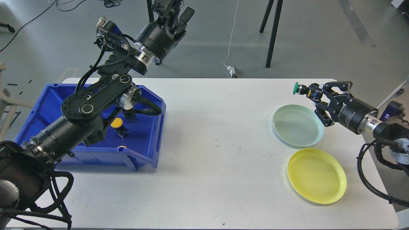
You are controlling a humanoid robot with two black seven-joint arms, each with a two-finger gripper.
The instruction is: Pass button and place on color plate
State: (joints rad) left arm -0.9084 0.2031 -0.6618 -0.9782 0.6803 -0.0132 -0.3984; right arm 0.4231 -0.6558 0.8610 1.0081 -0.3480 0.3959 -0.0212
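A white table (pixel 204 179) is seen bearing a blue bin (pixel 145 150) at left and two plates at right: a yellow plate (pixel 316 175) nearest, a pale green plate (pixel 297 125) just behind it. A green-capped button (pixel 299 88) is gripped by the right gripper (pixel 311 92) above the green plate's far rim. The left gripper (pixel 174 14) is raised beyond the table, its fingers open. A yellow-capped button (pixel 118 125) is left in the bin.

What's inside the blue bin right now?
In the blue bin sit a yellow button and the edge of a second yellow one. The left arm covers the bin's middle, hiding anything there.
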